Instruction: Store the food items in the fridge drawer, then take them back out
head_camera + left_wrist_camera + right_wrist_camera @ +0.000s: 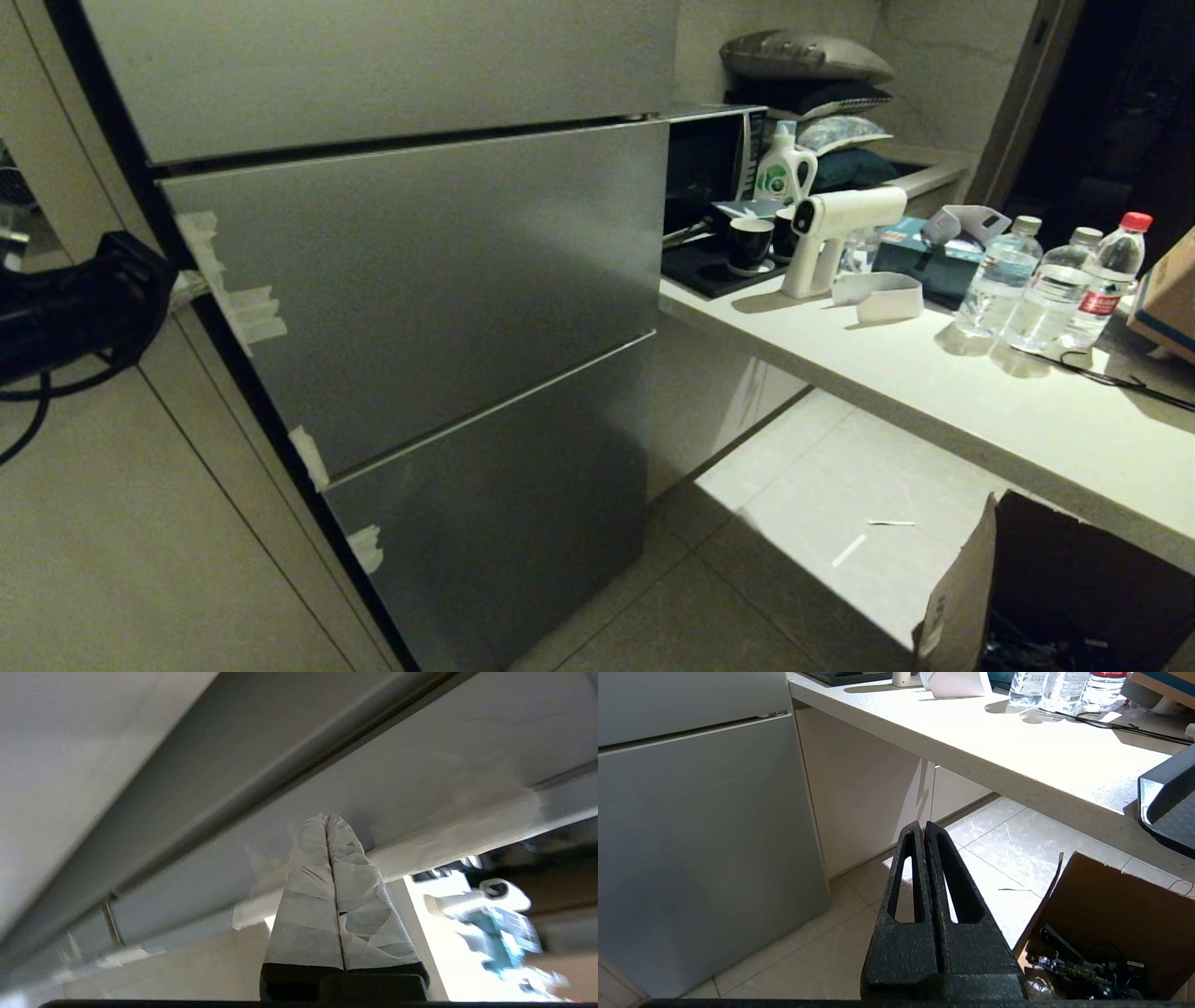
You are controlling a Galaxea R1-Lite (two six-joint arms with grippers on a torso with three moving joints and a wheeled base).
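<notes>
At the lower right of the head view an open cardboard box (971, 579) sits on the pale tiled floor (812, 504), with two white scraps lying on the tiles just beyond it. The right gripper (923, 828) hangs low over that floor, its two black fingers pressed flat together with nothing between them; its own camera shows the box with dark cables inside. Filling the left and centre of the head view, the grey steel fridge door panels (439, 280) are all closed, strips of white tape (247, 313) stuck along their left edge; neither the clear drawer nor any green food item can be seen. At the left edge of the frame the black left arm (75, 313) reaches toward that taped edge. In its wrist view the left gripper (328, 821), fingers wrapped in white tape, is closed tip to tip and empty, its tips close to the underside of a grey panel edge. Farther back on the right, the white counter (934, 383) carries a white spray gun (836, 233), three water bottles (1050, 285), a black mug (750, 245) and a microwave (714, 163), with cushions (808, 61) stacked behind.
</notes>
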